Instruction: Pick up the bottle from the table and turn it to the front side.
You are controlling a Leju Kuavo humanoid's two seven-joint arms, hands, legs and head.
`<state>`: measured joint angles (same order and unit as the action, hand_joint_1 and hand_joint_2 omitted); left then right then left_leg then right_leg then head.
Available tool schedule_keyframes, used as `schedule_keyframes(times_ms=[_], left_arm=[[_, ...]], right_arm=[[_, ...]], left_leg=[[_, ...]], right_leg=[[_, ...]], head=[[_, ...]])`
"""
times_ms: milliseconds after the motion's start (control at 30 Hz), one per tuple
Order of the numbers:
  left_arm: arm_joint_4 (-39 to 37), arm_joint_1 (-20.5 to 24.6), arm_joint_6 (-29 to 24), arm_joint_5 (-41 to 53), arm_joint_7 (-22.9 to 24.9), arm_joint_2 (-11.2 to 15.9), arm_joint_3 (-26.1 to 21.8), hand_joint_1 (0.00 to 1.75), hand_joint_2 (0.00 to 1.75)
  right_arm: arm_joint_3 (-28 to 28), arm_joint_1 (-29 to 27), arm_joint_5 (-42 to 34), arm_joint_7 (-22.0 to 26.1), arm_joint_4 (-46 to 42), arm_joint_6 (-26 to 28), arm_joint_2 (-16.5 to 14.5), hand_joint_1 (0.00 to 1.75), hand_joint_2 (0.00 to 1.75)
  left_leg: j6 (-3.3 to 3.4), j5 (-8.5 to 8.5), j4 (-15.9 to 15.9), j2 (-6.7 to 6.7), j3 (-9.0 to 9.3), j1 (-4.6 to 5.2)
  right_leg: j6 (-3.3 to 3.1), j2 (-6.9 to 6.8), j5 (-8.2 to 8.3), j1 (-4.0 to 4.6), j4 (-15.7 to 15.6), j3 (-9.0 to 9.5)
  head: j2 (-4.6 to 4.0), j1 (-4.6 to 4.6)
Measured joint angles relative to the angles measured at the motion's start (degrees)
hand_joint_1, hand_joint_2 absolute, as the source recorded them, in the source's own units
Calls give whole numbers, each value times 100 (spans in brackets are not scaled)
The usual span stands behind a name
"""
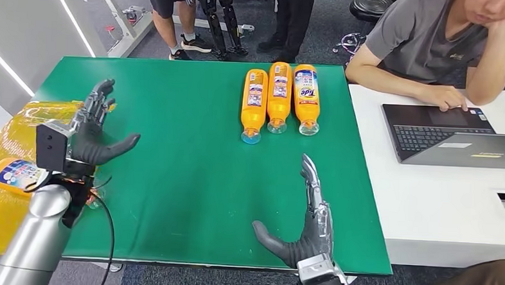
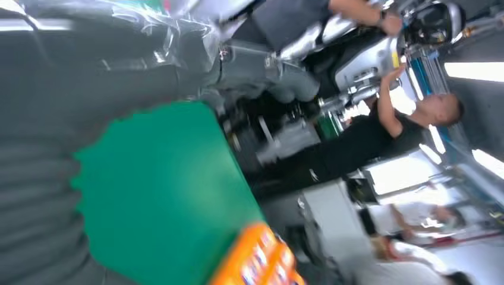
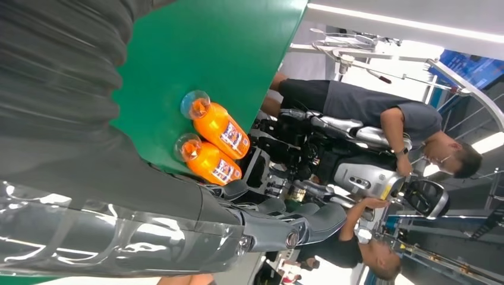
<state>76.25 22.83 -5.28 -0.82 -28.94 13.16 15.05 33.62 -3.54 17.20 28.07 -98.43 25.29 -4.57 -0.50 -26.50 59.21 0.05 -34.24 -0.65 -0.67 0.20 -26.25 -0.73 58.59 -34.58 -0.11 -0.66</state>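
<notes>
here, a green desk (image 1: 191, 172) fills the middle of the room, and three orange bottles (image 1: 279, 96) lie side by side near its far edge, caps pointing toward the robot. the rightmost bottle (image 1: 306, 97) shows its front label; the other two show small printed back labels. the robot's right hand (image 1: 304, 228) hovers high over the near edge, fingers spread and straight, holding nothing. its left hand (image 1: 93, 132) is raised over the left edge, fingers apart and lightly curled, also empty. beside it sits a yellow plastic bag (image 1: 7, 170) with another bottle (image 1: 17, 174) inside. a person (image 1: 434, 47) works at a laptop (image 1: 456, 135) on a white desk (image 1: 447, 196) to the right. the bottles touch one another, so a reach for one could well nudge its neighbours, and a round bottle may roll or slip from the fingers.
</notes>
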Motion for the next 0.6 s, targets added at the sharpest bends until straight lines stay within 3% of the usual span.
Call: schedule_keyframes(times_ms=[267, 433, 600], left_arm=[[3, -402, 69, -488, -53, -385, 249, 0, 175], [126, -642, -32, -1324, -474, -895, 416, 0, 175], [476, -849, -683, -1771, -818, -1370, 612, 0, 175]], right_arm=[[0, 8, 14, 14, 73, 90, 25, 0, 175], [0, 8, 53, -64, 120, 128, 38, 0, 175], [0, 27, 44, -25, 131, 45, 50, 0, 175]], left_leg=[[0, 0, -1, -2, 0, -1], [2, -1, 1, -5, -3, 3], [4, -2, 2, -8, -8, 3]], right_leg=[[-1, -1, -1, 1, 0, -1], [2, -5, -1, 0, -2, 0], [4, -10, -1, 0, -3, 1]], head=[[0, 0], [0, 1], [0, 1]])
